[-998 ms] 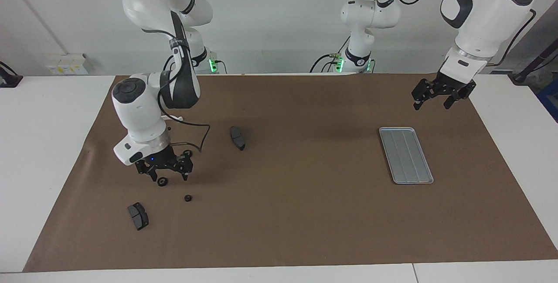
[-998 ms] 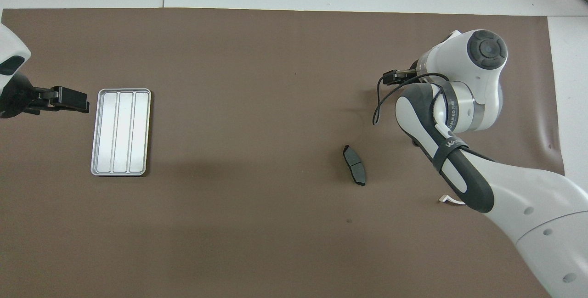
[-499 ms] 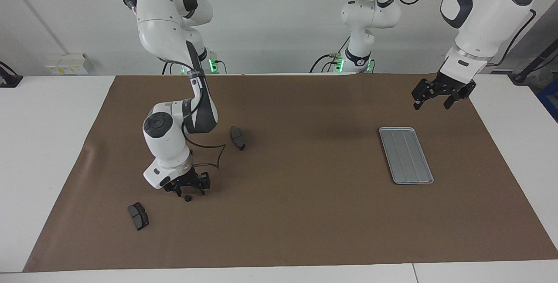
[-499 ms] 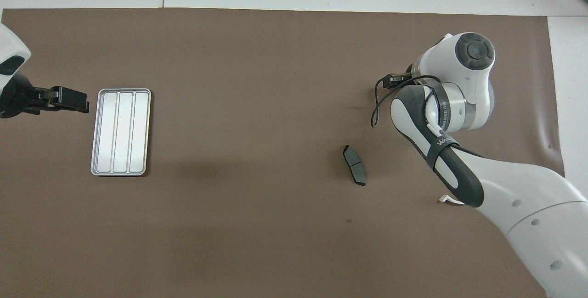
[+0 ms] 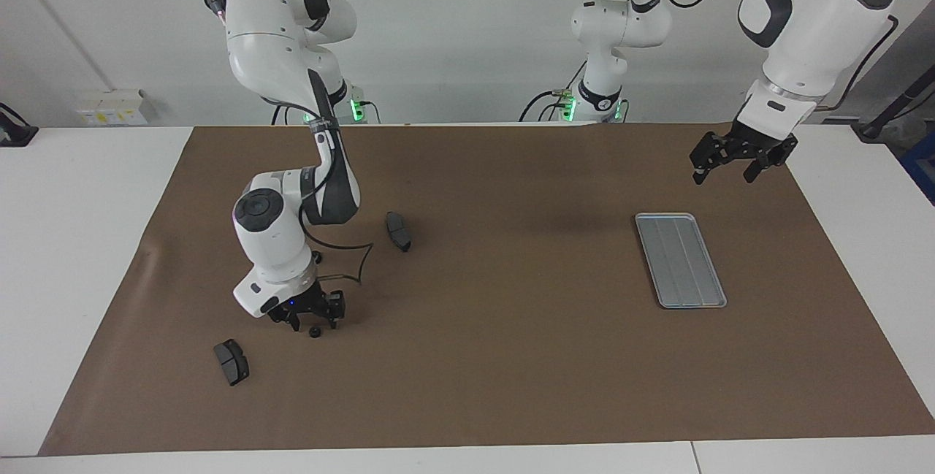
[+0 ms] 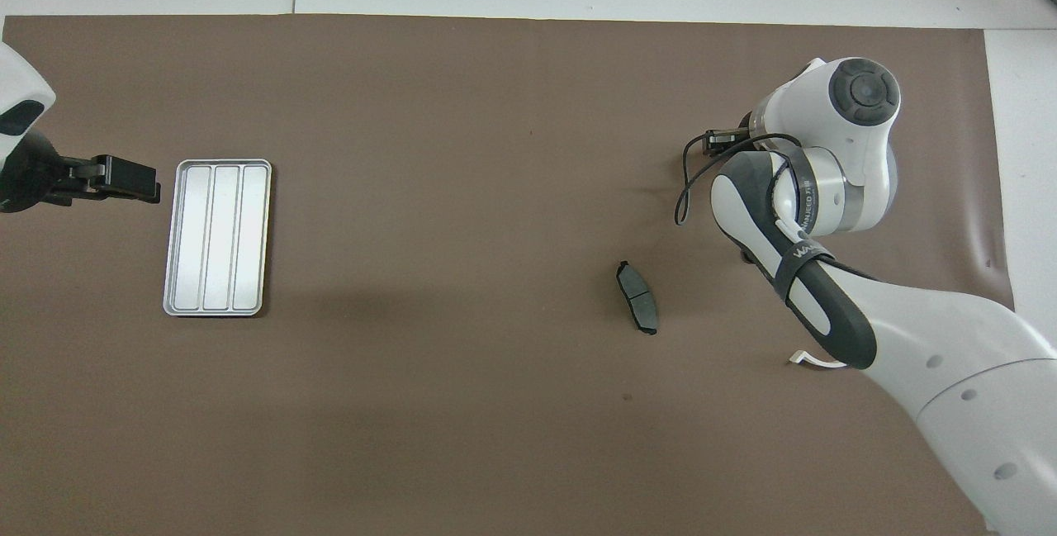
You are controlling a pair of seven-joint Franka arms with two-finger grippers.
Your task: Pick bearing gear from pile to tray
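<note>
A tiny black gear (image 5: 314, 332) lies on the brown mat toward the right arm's end. My right gripper (image 5: 310, 319) is low over it with its fingers apart, and the gear shows just under and between the tips. In the overhead view the wrist hides this gripper and the gear. The silver tray (image 5: 679, 260) lies empty toward the left arm's end, also in the overhead view (image 6: 216, 237). My left gripper (image 5: 724, 169) is open and empty, held up in the air beside the tray (image 6: 124, 177); that arm waits.
One dark brake pad (image 5: 398, 231) lies nearer to the robots than the gear, also seen from overhead (image 6: 637, 296). Another pad (image 5: 231, 361) lies farther from them. A white bracket (image 6: 813, 360) peeks out beside the right arm.
My right gripper has stayed near the same gear and come down a little, low over it; since half a second ago it shifted only slightly. The left arm has not moved.
</note>
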